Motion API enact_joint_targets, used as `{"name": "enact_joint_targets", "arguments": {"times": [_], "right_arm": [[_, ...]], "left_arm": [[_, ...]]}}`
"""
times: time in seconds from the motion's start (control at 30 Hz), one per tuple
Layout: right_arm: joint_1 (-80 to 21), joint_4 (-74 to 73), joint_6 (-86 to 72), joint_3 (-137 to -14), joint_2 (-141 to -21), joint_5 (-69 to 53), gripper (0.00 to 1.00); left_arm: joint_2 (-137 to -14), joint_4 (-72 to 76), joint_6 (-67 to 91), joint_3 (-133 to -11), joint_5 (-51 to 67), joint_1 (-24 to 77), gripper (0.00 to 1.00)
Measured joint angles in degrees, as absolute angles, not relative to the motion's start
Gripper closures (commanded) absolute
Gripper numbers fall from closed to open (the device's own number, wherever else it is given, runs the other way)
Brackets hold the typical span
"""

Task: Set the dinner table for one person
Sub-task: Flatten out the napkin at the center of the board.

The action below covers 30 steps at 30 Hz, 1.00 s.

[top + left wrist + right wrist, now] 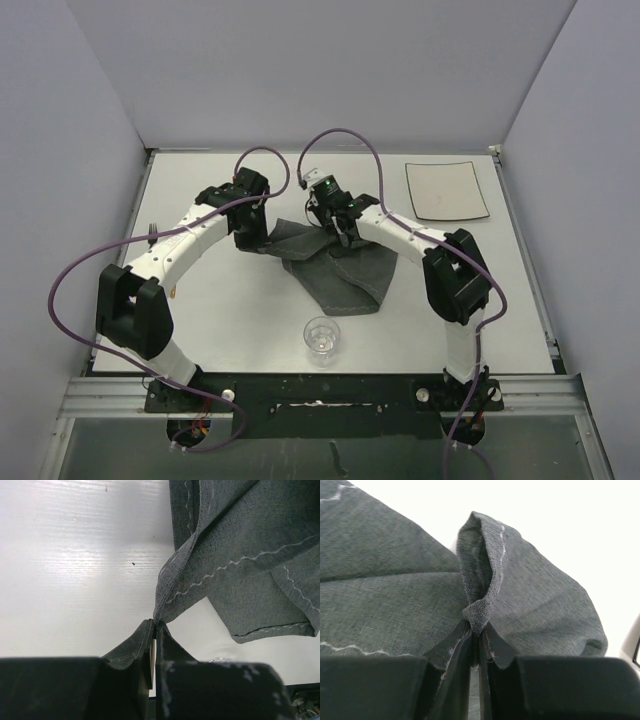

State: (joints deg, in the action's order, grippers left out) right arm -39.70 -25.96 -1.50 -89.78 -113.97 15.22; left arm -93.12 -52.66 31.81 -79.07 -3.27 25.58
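Because the mat (340, 275) lies crumpled on the surface (230, 310), the left pincer (156, 622) and right pincer (477, 627) each grip its edge, apparently to spread it flat.

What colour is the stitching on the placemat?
White, wavy stitching on the dark grey placemat; it shows best in the left wrist view.

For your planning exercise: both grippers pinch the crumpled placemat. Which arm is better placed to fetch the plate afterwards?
Probably right: the plate sits far right, nearer the right gripper than the left gripper across the placemat.
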Motion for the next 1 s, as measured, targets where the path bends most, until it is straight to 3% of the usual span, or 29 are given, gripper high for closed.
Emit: {"name": "enact_joint_targets", "arguments": {"times": [0.77, 0.87, 1.0], "right_arm": [[-34.2, -32.4, -2.0, -89.8, -106.5, 22.2, 1.0], [-34.0, -35.3, -1.3, -91.7, -106.4, 23.9, 1.0], [-33.4, -37.8, 0.9, -99.2, -106.3, 26.4, 1.0]], "left_arm": [[-89.4, -58.7, 29.9, -82.8, -5.3, 20.5, 1.0], [-89.4, -61.0, 28.8, -86.8, -5.3, 20.1, 1.0], [-92.0, -65.3, 26.6, -100.9, -5.5, 19.5, 1.0]]}}
